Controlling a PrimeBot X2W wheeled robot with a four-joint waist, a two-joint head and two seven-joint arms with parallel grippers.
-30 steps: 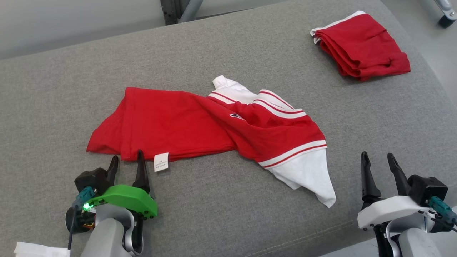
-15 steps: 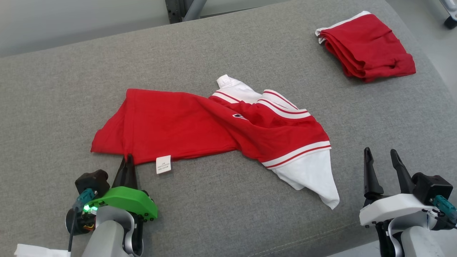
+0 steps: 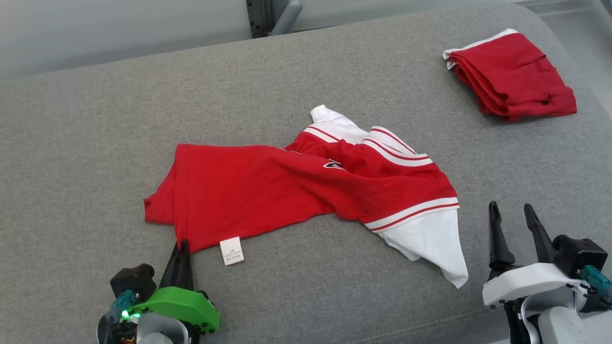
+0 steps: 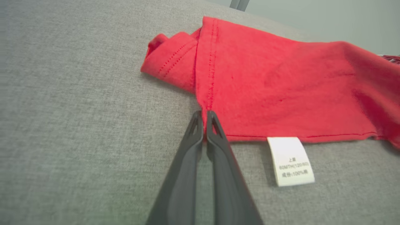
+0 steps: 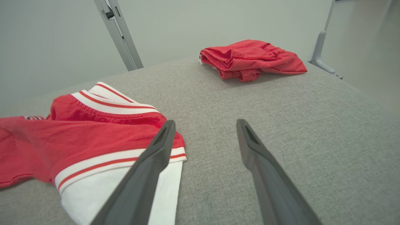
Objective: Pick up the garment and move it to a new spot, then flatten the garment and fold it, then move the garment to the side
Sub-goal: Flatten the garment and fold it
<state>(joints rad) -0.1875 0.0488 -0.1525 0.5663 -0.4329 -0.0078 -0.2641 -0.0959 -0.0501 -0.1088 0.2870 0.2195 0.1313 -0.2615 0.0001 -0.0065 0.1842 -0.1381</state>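
one pinch | left end effector (image 3: 182, 243) pressed together on garment (image 3: 267, 191) hem | right end effector (image 3: 510, 206) spread

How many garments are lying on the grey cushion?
2. A crumpled red-and-white shirt lies across the middle, its near hem in the left gripper; a folded red garment sits at the far right. The folded one might hide another.
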